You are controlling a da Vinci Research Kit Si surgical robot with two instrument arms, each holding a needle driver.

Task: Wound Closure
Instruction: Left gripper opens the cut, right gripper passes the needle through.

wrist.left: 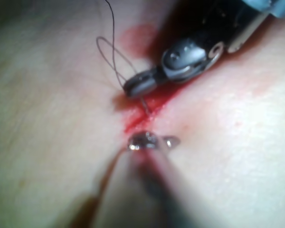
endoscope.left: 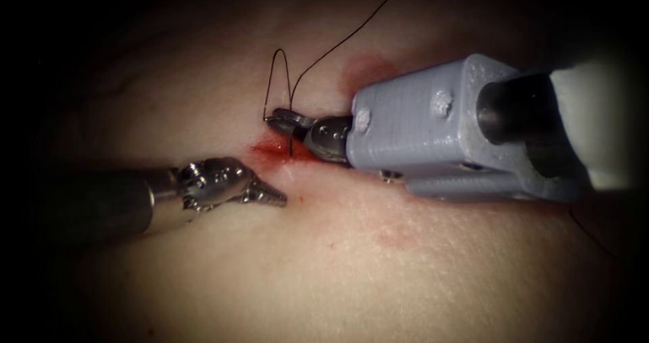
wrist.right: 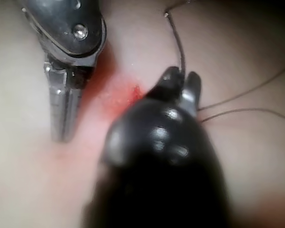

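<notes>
On the tissue (endoscope.left: 351,262), the cut (endoscope.left: 274,150) is a short slit wet with red fluid. My right tool (endoscope.left: 280,121) hovers just over it, jaws shut on the needle (wrist.left: 145,105). A short stretch of thread reaches down past the jaws to the cut; how deep it sits I cannot tell. From the jaws the needle shaft (wrist.right: 179,45) also runs out over the tissue. Dark thread (endoscope.left: 338,45) rises from the jaws, with a narrow loop (endoscope.left: 280,55) beside it. My left tool (endoscope.left: 270,195) rests low on the cut's left side, shut and holding nothing.
The right arm's grey plastic housing (endoscope.left: 433,126) looms over the tissue to the right of the cut. A pink stain (endoscope.left: 365,69) marks the tissue behind it. Another strand of thread (endoscope.left: 595,238) lies at the far right.
</notes>
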